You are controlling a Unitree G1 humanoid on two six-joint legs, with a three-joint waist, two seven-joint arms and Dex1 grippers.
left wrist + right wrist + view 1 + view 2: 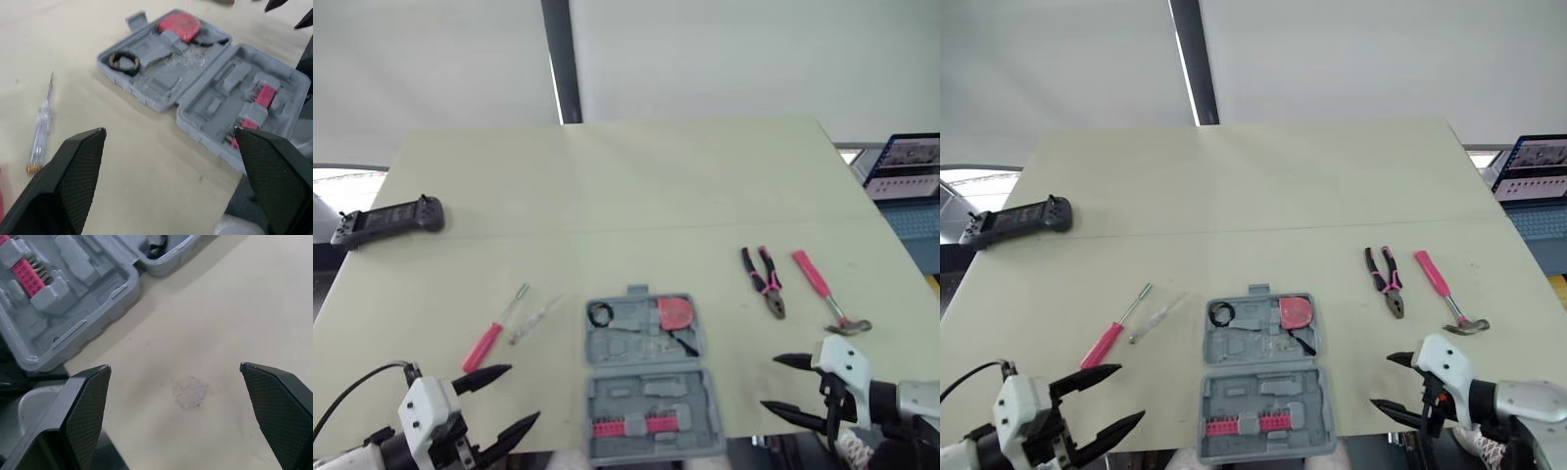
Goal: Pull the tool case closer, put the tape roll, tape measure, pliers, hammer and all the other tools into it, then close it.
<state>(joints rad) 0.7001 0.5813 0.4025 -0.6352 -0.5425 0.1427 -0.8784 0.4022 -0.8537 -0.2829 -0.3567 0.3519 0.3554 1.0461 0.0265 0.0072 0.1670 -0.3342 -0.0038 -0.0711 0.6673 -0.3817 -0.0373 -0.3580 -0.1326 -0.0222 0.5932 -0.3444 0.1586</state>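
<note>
The grey tool case lies open at the table's near edge, with a black tape roll and a red tape measure in its far half and pink bits in its near half. Pink-handled pliers and a pink-handled hammer lie to its right. A pink-handled screwdriver and a clear-handled tester screwdriver lie to its left. My left gripper is open near the case's left. My right gripper is open right of the case, below the hammer.
A black handheld controller lies at the table's far left. A laptop stands beyond the table's right edge. The pale green table stretches far behind the tools.
</note>
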